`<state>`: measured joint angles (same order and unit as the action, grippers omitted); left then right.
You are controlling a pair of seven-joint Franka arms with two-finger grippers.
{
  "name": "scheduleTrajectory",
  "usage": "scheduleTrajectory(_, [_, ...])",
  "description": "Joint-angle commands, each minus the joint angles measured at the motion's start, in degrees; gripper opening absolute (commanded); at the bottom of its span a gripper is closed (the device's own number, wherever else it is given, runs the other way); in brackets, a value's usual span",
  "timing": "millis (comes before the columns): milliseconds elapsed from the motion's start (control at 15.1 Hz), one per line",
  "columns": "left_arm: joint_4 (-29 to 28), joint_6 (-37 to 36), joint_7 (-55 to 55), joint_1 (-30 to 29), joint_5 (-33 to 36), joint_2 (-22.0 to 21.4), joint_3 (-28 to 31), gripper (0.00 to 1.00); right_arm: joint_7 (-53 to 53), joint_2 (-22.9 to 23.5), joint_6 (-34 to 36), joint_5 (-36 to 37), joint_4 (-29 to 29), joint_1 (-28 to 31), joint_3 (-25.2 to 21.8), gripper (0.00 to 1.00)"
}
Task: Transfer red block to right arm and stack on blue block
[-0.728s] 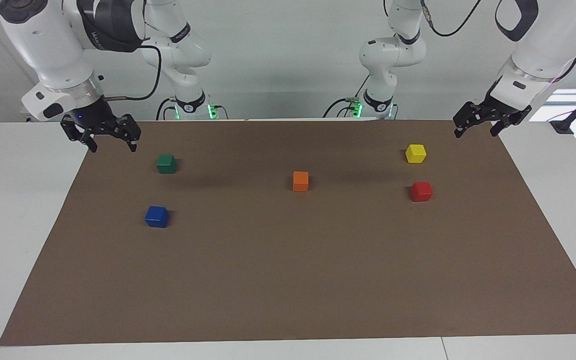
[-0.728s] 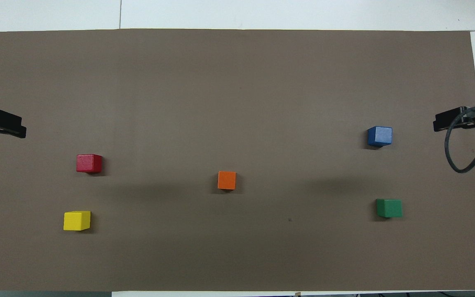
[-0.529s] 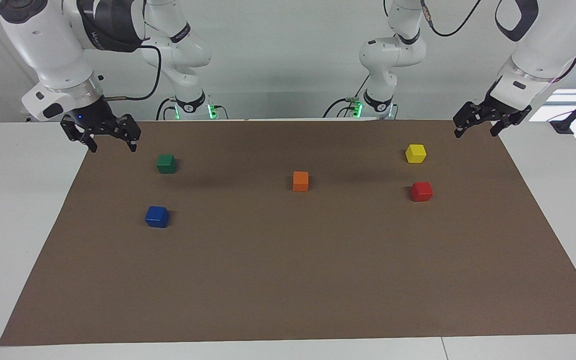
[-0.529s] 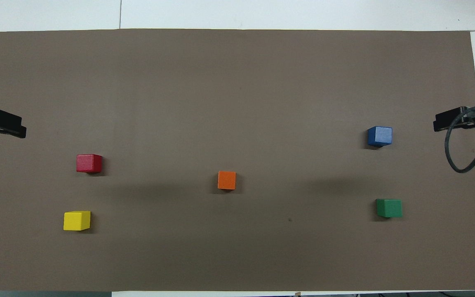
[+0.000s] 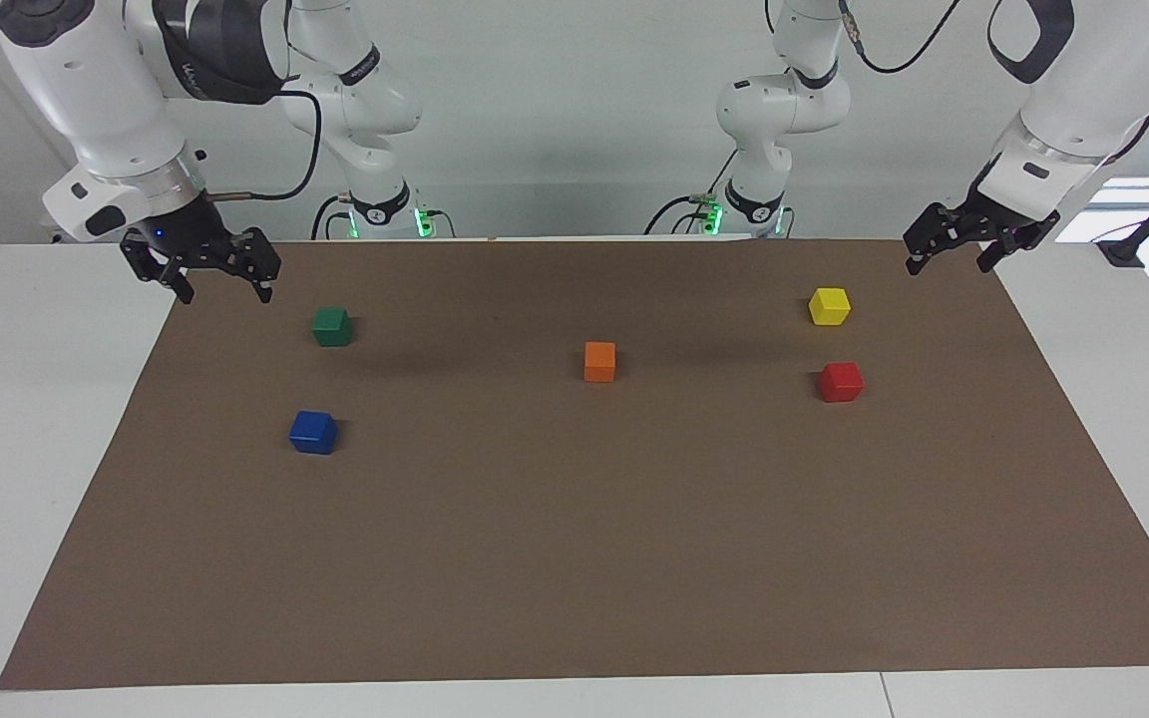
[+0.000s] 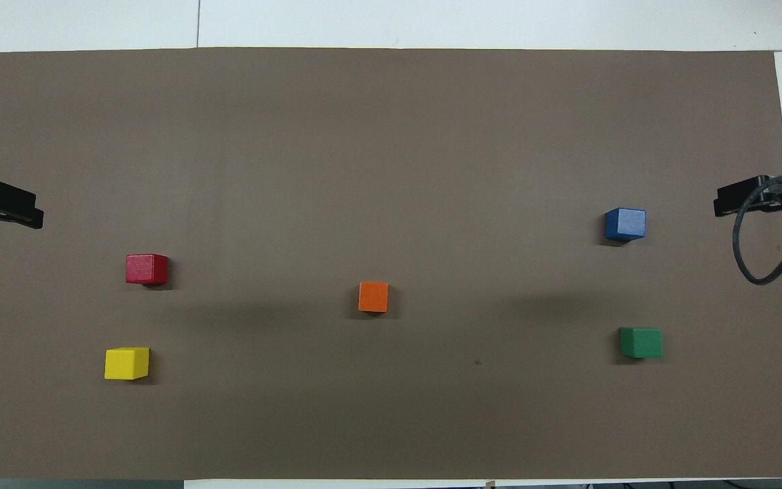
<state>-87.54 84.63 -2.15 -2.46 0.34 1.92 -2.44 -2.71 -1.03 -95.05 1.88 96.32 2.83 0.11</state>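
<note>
Left claw hangs open and empty over the mat edge at its end of the worktop. Right claw likewise, open and empty. Red block sits on the mat, farther out than the yellow cube; blue block lies toward the right arm's end.

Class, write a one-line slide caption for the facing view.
Five cubes lie apart on the brown mat; red block and blue block untouched, left gripper and right gripper open.
</note>
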Motion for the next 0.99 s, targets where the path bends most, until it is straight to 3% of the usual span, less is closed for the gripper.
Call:
scheduleTrajectory(0, [-3.41, 1.68, -0.84, 1.06, -0.87, -0.69, 2.17, 1.00, -1.50, -1.08, -0.04, -0.56, 1.33, 1.04, 0.50, 1.00])
scheduleTrajectory(463, [-13.25, 11.86, -1.37, 1.41, -0.78, -0.70, 2.53, 1.00, -1.24, -1.08, -0.31, -0.56, 1.42, 0.69, 0.59, 1.00])
scheduleTrajectory(926, [-27.04, 24.24, -0.84, 1.85, -0.78, -1.13, 2.53, 1.00, -1.24, -1.26, -0.57, -0.65, 1.94, 0.43, 0.59, 1.00])
